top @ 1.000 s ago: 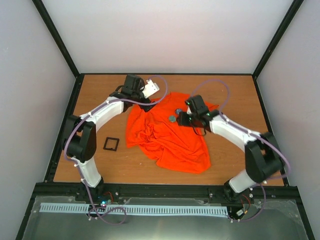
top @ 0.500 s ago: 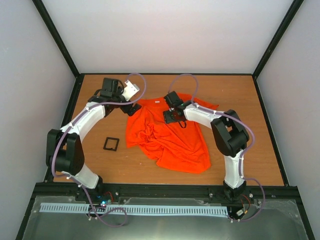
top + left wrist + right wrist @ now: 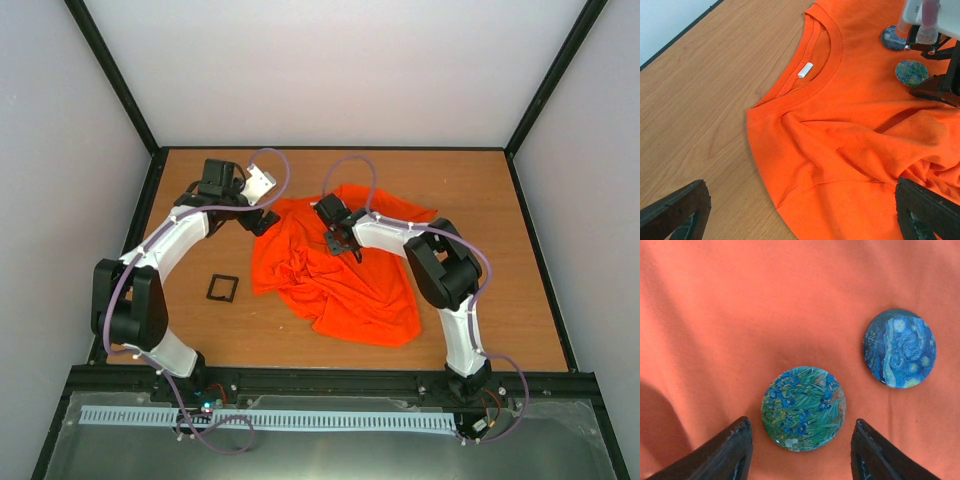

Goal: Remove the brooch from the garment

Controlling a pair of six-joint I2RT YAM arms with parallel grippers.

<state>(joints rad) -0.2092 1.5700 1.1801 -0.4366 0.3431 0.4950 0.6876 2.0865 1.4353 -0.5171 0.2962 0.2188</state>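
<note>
The orange garment (image 3: 345, 275) lies crumpled mid-table, collar toward the back. Two round brooches sit on it near the collar: a green floral brooch (image 3: 803, 408) and a blue swirled brooch (image 3: 899, 348). My right gripper (image 3: 801, 426) hangs just over the green one, open, a finger on each side, neither touching it. From above, the right gripper (image 3: 340, 243) covers both brooches. My left gripper (image 3: 800, 220) is wide open over the garment's shoulder edge, holding nothing, and stands at the garment's left side, the left gripper (image 3: 263, 222) beside the collar. The left wrist view shows the green brooch (image 3: 911, 72) and the blue brooch (image 3: 894, 38).
A small black square frame (image 3: 222, 288) lies on the wooden table (image 3: 480, 200) left of the garment. Black rails edge the table, with grey walls behind. A white label (image 3: 805, 70) is sewn inside the collar.
The right arm lowered its gripper toward the brooches, moving it slightly left. The left arm pulled back leftward off the collar. The right jaws widened, then narrowed somewhat.
</note>
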